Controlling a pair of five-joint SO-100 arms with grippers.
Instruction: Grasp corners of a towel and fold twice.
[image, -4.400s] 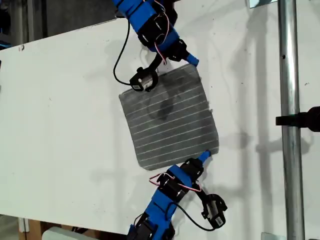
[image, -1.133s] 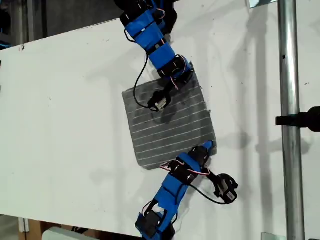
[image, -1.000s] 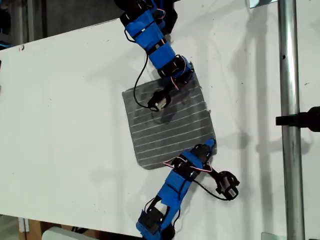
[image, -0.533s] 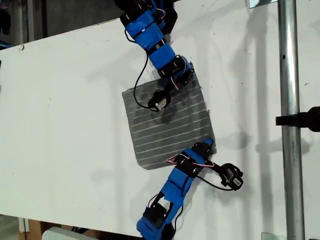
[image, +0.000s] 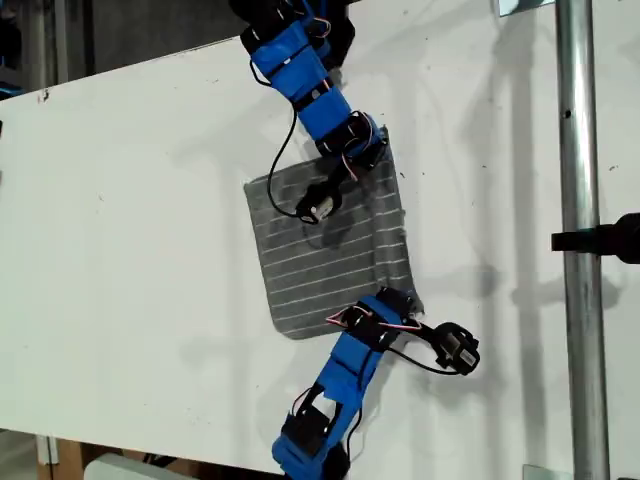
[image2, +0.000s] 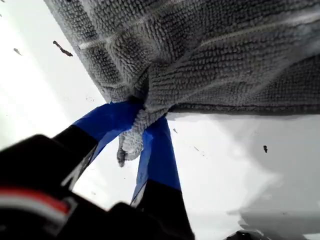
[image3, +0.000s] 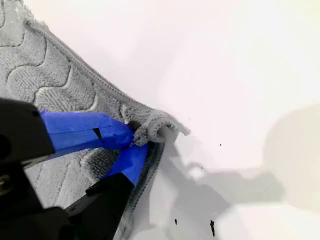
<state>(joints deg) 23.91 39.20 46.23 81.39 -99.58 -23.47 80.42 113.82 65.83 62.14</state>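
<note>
The grey striped towel (image: 320, 250) lies on the white table (image: 120, 250). My first gripper (image: 403, 298), on the arm at the bottom of the exterior view, is shut on the towel's lower right corner (image2: 131, 142). That corner is down at the table, and the towel (image2: 210, 60) bunches between the blue fingers (image2: 157, 150). My second gripper (image: 377, 135), on the arm at the top of the exterior view, is shut on the upper right corner (image3: 157, 127), which puckers at its fingertips (image3: 122, 135). The towel (image3: 45, 75) lies under that gripper. The towel's right edge is raised and curled inward.
A vertical metal pole (image: 575, 240) with a black clamp (image: 600, 240) stands at the exterior view's right. The table's far edge (image: 120, 70) runs diagonally at the upper left of that view, with dark floor beyond. Black cables loop from both arms.
My first gripper has drawn the lower right corner toward the exterior view's left, curling the towel's right edge. My second gripper came down onto the upper corner earlier and has held still since.
</note>
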